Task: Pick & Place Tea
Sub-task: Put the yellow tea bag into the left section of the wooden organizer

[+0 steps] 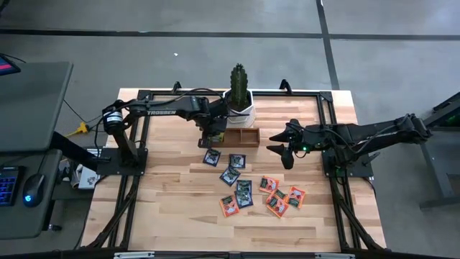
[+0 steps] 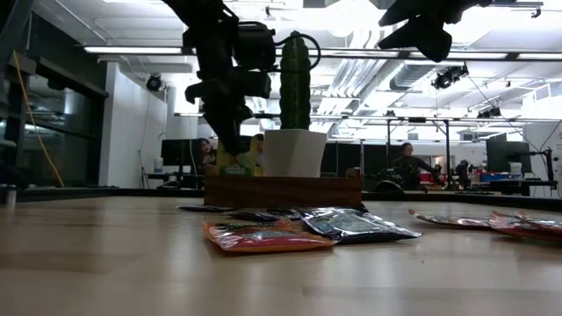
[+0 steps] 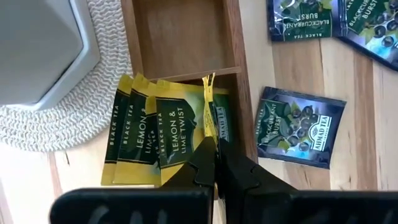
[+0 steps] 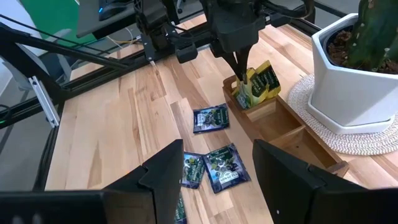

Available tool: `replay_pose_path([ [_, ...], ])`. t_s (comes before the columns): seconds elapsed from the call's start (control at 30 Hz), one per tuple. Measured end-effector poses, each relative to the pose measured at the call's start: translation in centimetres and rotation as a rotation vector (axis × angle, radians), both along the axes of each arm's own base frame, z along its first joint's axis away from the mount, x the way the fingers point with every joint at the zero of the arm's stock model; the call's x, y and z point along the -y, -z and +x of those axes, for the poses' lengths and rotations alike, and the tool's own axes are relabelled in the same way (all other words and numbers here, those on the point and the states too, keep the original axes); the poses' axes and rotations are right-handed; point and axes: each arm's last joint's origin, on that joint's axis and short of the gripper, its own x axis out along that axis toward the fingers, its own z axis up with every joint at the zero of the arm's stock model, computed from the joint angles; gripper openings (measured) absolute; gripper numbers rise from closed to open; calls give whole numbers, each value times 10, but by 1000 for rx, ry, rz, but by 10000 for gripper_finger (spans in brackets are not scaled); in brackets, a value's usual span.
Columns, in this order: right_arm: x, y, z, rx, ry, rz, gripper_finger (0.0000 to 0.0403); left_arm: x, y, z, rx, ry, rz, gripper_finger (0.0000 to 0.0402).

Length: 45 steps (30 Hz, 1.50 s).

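Nearest the overhead camera, the left gripper [image 1: 211, 134] hung at the 9 o'clock end of the wooden tray [image 1: 248, 138], while the right gripper [image 1: 284, 150] waited off the tray's 3 o'clock end, its fingers partly open with nothing between them. Loose sachets [image 1: 236, 175] lay scattered at 6 o'clock from the tray.

Low view: an orange-red sachet [image 2: 268, 235] lay closest, a dark one [image 2: 351, 226] beside it; beyond, the left gripper [image 2: 230, 145] pointed straight down into the tray [image 2: 281, 190], before the potted cactus [image 2: 296, 105].

Left wrist view: fingers [image 3: 239, 174] pinched shut on a lemon and lime sachet [image 3: 211, 112], held on edge in the end compartment alongside three like it [image 3: 146, 134]. Only this view read the labels; a blackcurrant sachet [image 3: 300, 127] lay just outside the tray wall.

Right wrist view: yellow sachets [image 4: 261, 83] stood upright under the left gripper [image 4: 242, 74]; the neighbouring compartments looked bare. Release seemed next.
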Motion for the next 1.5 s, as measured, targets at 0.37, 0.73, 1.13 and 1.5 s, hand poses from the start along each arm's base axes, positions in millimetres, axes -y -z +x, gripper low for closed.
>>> replay_pose_path([
  [0.37, 0, 0, 0, 0, 0, 0, 189, 0, 0, 0, 0, -6, -3, 0],
  [0.73, 0, 0, 0, 0, 0, 0, 189, 0, 0, 0, 3, -19, -17, 0],
  [1.13, 0, 0, 0, 0, -3, 5, 189, 1, 1, -2, -13, -20, -32, 0],
  [1.5, 0, 0, 0, 0, -5, 5, 189, 1, 0, 0, 10, -16, -36, 0],
])
